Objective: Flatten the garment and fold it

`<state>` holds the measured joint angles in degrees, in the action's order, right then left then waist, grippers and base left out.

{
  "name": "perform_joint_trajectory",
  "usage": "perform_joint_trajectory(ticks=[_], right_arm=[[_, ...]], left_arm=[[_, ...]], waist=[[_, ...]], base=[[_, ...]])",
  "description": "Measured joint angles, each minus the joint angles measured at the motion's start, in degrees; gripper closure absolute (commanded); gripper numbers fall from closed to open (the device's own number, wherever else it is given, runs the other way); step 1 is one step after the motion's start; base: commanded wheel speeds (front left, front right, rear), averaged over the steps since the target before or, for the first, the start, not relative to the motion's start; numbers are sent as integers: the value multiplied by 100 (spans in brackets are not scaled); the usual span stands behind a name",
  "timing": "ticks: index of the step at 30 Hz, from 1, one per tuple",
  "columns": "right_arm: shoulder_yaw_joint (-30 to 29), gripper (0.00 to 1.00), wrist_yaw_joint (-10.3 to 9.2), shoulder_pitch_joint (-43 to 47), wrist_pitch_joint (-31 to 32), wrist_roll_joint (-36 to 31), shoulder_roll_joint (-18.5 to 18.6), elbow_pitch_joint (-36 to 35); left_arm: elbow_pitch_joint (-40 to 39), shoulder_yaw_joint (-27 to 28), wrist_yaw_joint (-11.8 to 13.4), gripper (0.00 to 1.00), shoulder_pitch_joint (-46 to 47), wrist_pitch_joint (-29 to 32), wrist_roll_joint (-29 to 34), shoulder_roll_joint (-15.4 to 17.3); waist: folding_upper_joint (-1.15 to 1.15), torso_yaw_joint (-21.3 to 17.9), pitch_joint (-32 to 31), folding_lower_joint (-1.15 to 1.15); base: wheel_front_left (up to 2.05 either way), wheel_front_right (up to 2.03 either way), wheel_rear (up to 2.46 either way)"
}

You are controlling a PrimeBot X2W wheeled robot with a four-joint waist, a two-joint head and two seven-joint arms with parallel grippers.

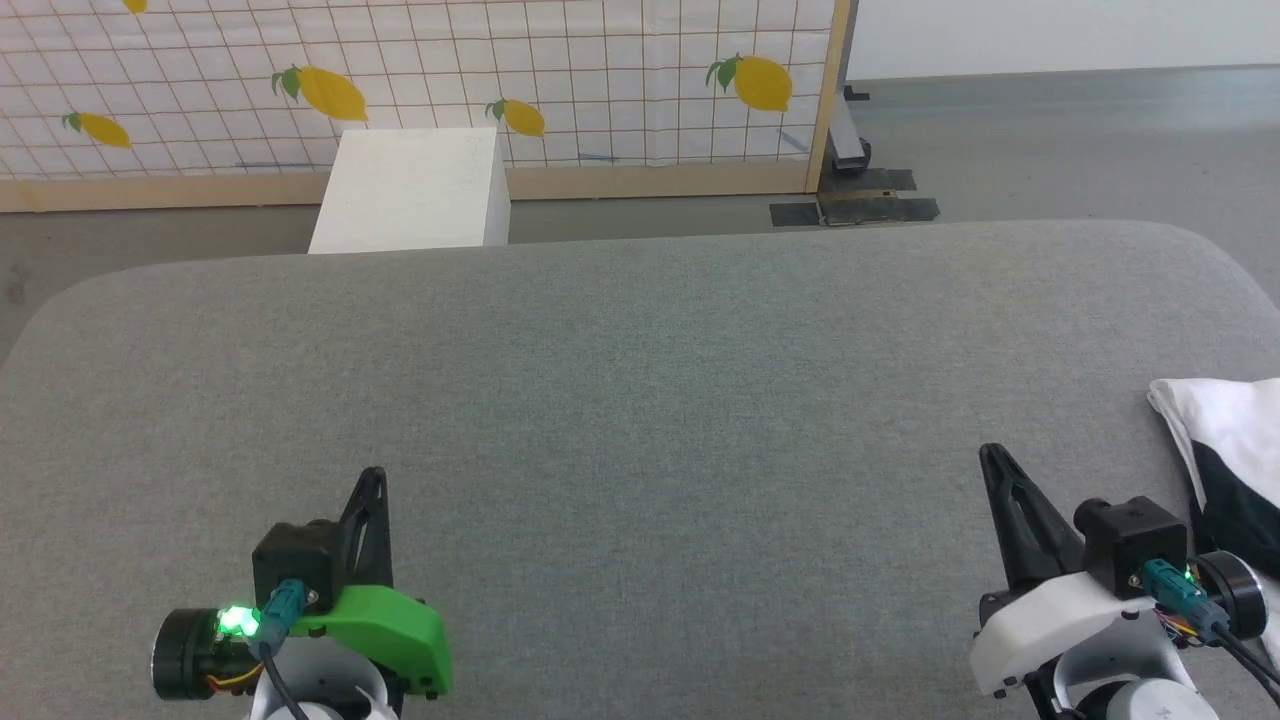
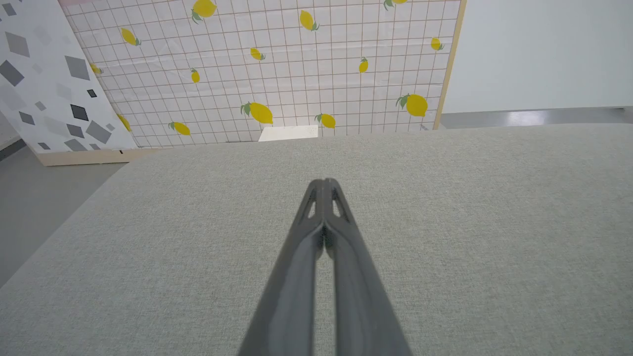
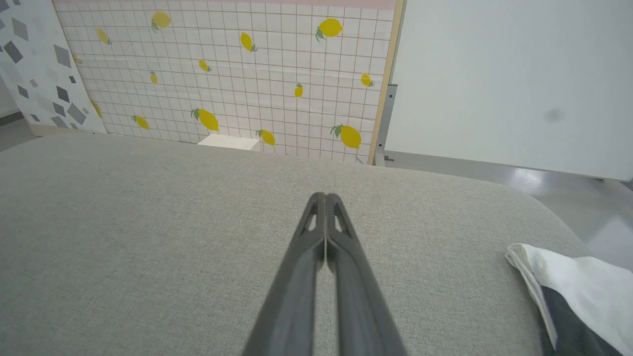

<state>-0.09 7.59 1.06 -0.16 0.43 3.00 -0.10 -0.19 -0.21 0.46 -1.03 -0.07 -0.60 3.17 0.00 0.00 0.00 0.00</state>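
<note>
The garment (image 1: 1225,440) lies bunched at the right edge of the grey padded table (image 1: 640,400), white cloth with a black part showing; its chest print is hidden. In the right wrist view the garment (image 3: 578,291) sits at the lower right, apart from the fingers. My right gripper (image 1: 992,458) is shut and empty, just left of the garment, its tips (image 3: 326,197) pressed together over bare table. My left gripper (image 1: 374,478) stands at the lower left, also shut with nothing in it, its tips (image 2: 323,182) closed above the fabric surface (image 2: 445,222).
Behind the table stands a white box (image 1: 410,190) on the floor, in front of a lemon-print grid screen (image 1: 500,80) with a wooden frame. Grey floor (image 1: 1050,140) lies to the far right. The table's far edge curves down at both corners.
</note>
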Motion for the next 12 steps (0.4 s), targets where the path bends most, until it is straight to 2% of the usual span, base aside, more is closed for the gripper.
perform_joint_trajectory(ticks=[12], right_arm=[[0,100,0,-1,0,-1,0,0]], left_arm=[[0,0,0,100,0,0,0,0]], waist=[[0,0,0,0]], base=[[0,0,0]])
